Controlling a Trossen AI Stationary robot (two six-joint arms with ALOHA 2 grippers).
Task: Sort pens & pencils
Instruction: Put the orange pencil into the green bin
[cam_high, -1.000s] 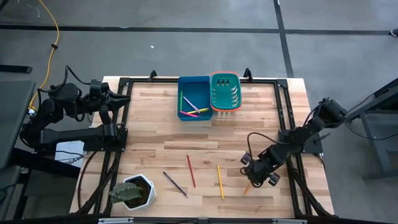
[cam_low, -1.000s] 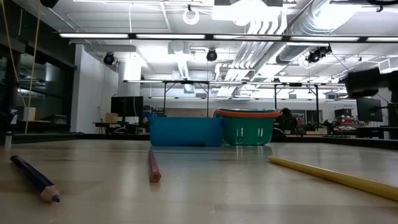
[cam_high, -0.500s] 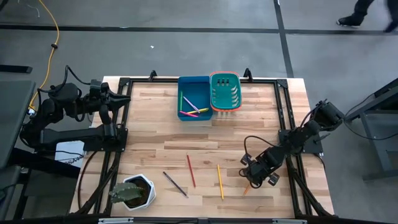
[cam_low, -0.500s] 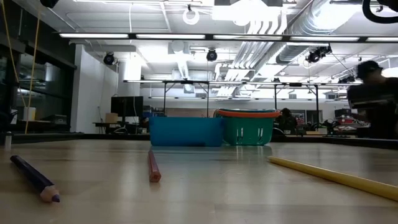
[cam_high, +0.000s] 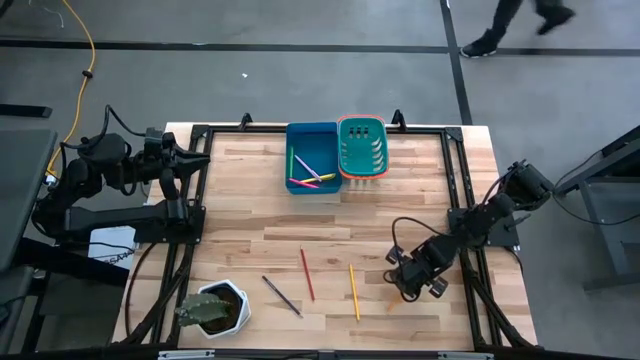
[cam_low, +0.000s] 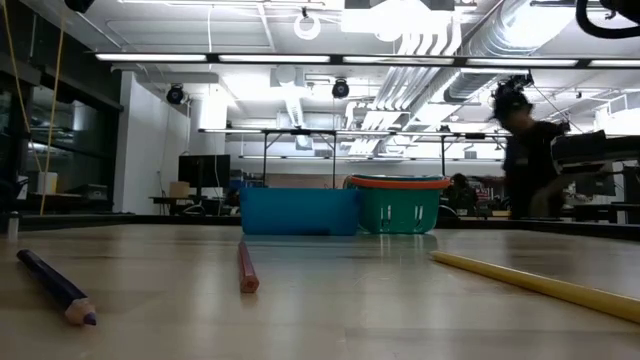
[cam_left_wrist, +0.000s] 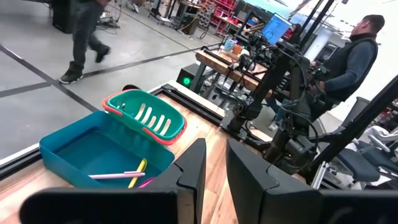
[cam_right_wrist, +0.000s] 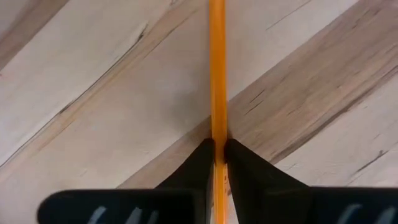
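An orange pencil lies on the wooden table near its front right, with my right gripper shut on it; in the high view that gripper stands over it. A red pencil, a yellow pencil and a dark purple pencil lie flat on the table's near half. Several pens lie in the blue bin. My left gripper waits raised at the table's far left, nearly shut, with nothing between its fingers. My right gripper pinches the orange pencil's shaft between its two fingers, one on each long side. The fingers come from above, pointing down, and lie across the pencil. The pencil rests flat on the table.
A teal basket with an orange rim stands beside the blue bin at the far edge. A potted plant sits at the front left. A black frame runs round the table. A person walks beyond the far edge.
A person has walked past beyond the table's far edge. The pencils on the table lie where they were.
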